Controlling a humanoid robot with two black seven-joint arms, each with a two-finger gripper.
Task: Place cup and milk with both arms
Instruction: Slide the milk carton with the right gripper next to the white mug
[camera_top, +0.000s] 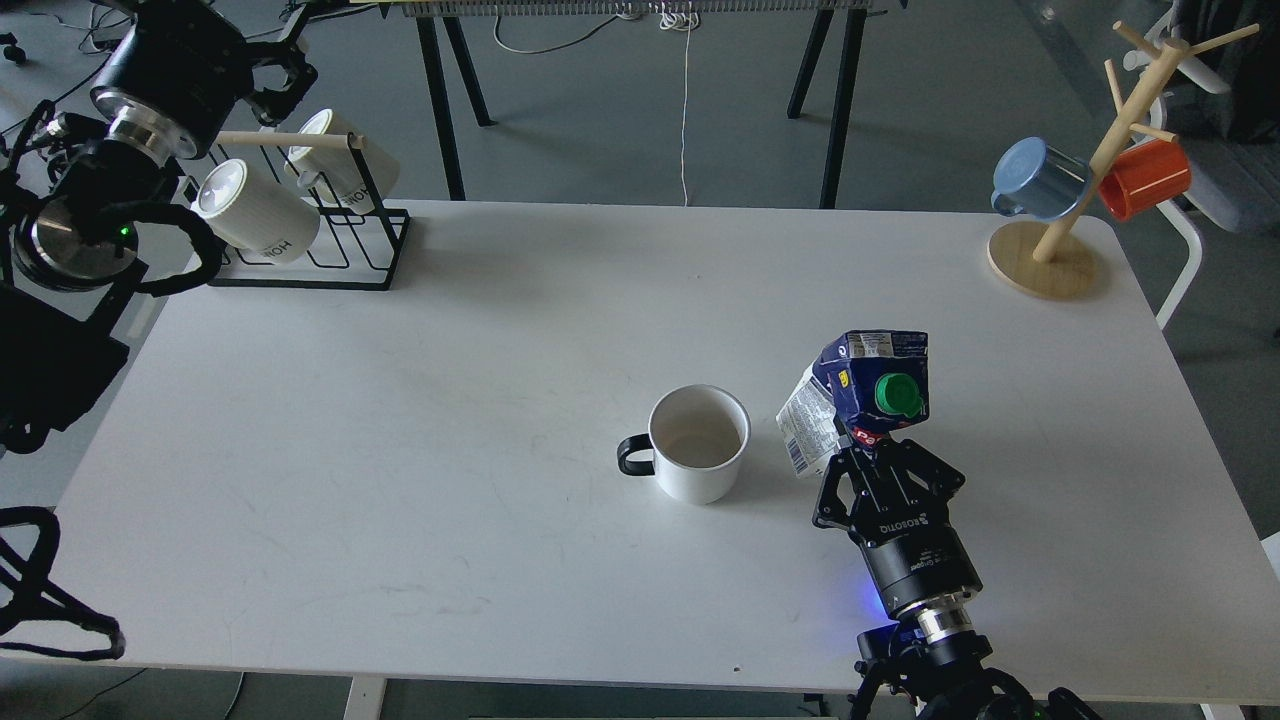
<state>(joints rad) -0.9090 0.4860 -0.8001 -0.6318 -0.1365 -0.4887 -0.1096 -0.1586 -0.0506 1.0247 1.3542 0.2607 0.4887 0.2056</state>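
Currently: milk (868, 395) clamped in right gripper (872, 452), cup (698, 442) just left (upright, handle leftward); left gripper (275, 75) far off, state unreadable.

Bare table (400, 480) left of cup (698, 442); milk (868, 395) just right.

Right gripper (872, 452) clamps milk (866, 397) well above its base, carton just right of cup (697, 441), apart from it. Cup upright on table (400, 420), handle pointing left. Left gripper (275, 75) far left above rack (330, 245) holding 2 cream mugs (258, 212), finger state unclear.
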